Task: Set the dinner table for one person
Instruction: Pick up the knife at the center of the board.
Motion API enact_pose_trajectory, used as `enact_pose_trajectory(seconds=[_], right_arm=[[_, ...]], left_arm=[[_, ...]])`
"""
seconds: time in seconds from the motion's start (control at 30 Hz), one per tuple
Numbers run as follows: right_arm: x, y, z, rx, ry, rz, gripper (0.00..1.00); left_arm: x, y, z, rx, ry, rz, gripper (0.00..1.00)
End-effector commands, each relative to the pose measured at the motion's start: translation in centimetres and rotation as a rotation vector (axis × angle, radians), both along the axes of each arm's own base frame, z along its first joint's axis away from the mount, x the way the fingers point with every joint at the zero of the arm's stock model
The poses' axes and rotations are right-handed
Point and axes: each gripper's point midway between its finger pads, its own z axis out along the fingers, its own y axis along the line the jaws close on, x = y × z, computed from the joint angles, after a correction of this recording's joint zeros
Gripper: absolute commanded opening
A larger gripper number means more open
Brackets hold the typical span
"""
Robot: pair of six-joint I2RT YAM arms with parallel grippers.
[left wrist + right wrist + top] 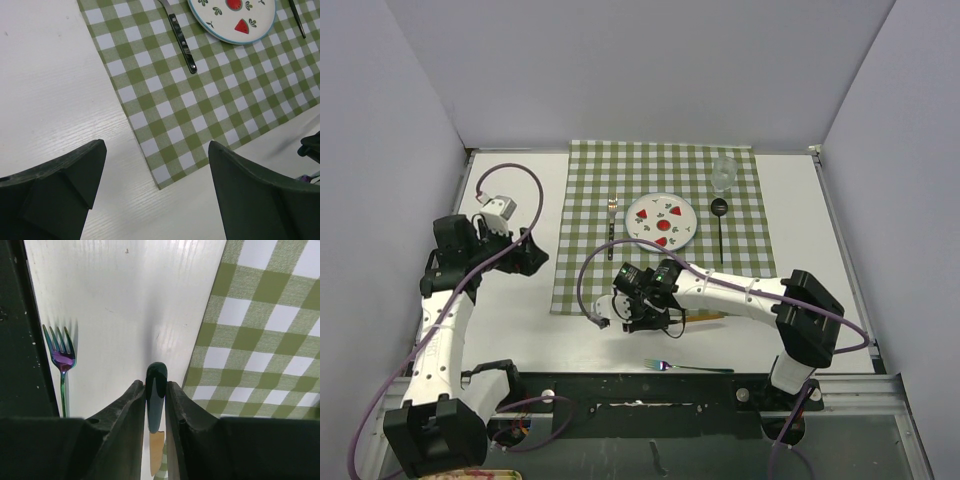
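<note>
right gripper [155, 387] is clenched on the knife [156, 374] handle, over bare dinner table [520, 320] beside the cloth [660, 170] edge; left gripper [156, 147] hangs released. your pinch is narrow, so the knife could swivel or drop short of the plate [661, 221].

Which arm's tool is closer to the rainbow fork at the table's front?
Right. The right tool, gripping a knife, is just beyond the fork; the left tool is far off, left of the cloth.
</note>
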Motion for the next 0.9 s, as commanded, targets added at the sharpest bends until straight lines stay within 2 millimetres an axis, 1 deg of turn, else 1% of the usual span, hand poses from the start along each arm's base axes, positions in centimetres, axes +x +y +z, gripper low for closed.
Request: enact_pose_trajectory(seconds=[0.0,0.17,0.27,0.4,0.5,0.63,0.77,0.87], right_arm=[[0.8,0.8,1.9,0.035,-0.048,0.044,0.00],[0.8,0.7,1.7,0.024,-0.061,0.116,0.00],[0.9,0.7,1.6,0.014,-0.071,0.189,0.00],[1.1,0.8,1.8,0.018,-0.090,0.295,0.00],[1.3,1.2,2.6,0.037,-0.085,0.300,0.00],[1.4,1.3,2.8,0.031,-0.072,0.288,0.00],[0.9,1.7,2.9,0.050,-0.021,0.252,0.00],[0.8,2.2,3.4,0.069,0.006,0.219,0.00]], left_arm=[[2.8,1.2,3.4,0.036,-0.128,0.060,0.83],[4.1,2.9,4.2,0.073,-0.155,0.147,0.83],[4.8,3.8,4.8,0.086,-0.172,0.192,0.83],[5.1,4.1,4.9,0.089,-0.177,0.199,0.83],[5.1,4.0,4.7,0.090,-0.175,0.196,0.83],[5.1,3.8,4.0,0.084,-0.166,0.185,0.83],[5.0,3.8,3.3,0.082,-0.162,0.181,0.83],[4.8,3.9,3.4,0.089,-0.167,0.187,0.83]])
